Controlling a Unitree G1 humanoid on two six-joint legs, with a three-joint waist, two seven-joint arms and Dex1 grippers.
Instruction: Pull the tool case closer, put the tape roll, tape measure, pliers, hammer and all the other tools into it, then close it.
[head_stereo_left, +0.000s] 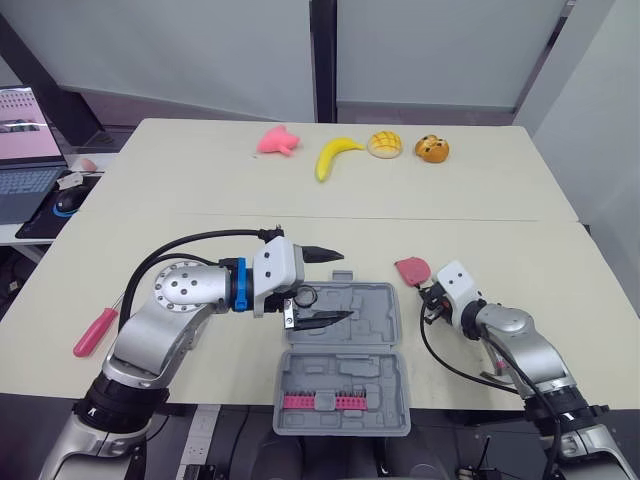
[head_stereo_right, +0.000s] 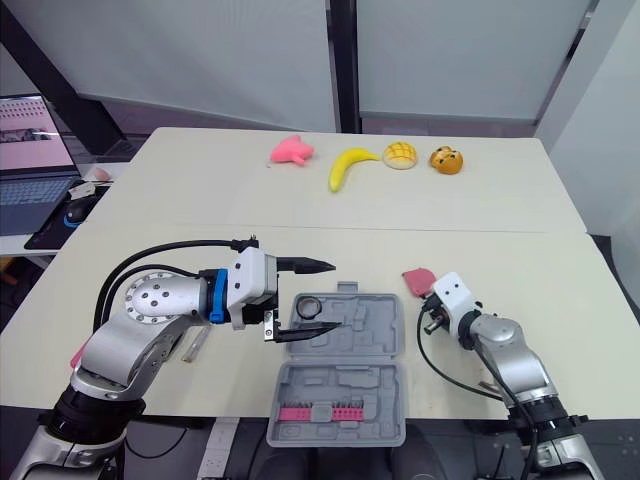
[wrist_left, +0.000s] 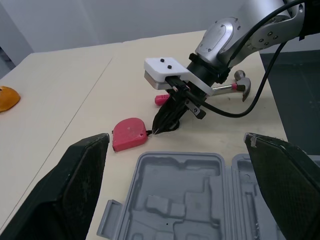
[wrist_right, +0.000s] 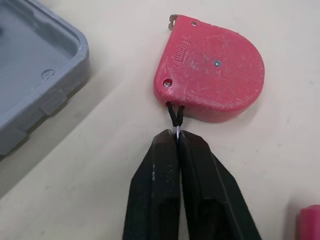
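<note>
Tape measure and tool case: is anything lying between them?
Nothing: the right wrist view shows bare table between the tape measure and the tool case.

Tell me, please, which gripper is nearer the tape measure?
Right. The right gripper pinches the cord of the tape measure; the left gripper hangs open above the tool case, apart from it.

Matt grey moulded plastic forms the tool case (head_stereo_left: 392, 330), on a smooth, matt cream table (head_stereo_left: 330, 222). The pink plastic shell of the tape measure (wrist_right: 212, 75) is scuffed and scratched, with small metal screws. The right gripper (wrist_right: 177, 136) has smooth black fingers with a dull sheen. The hammer's head gleams as bare metal.
</note>
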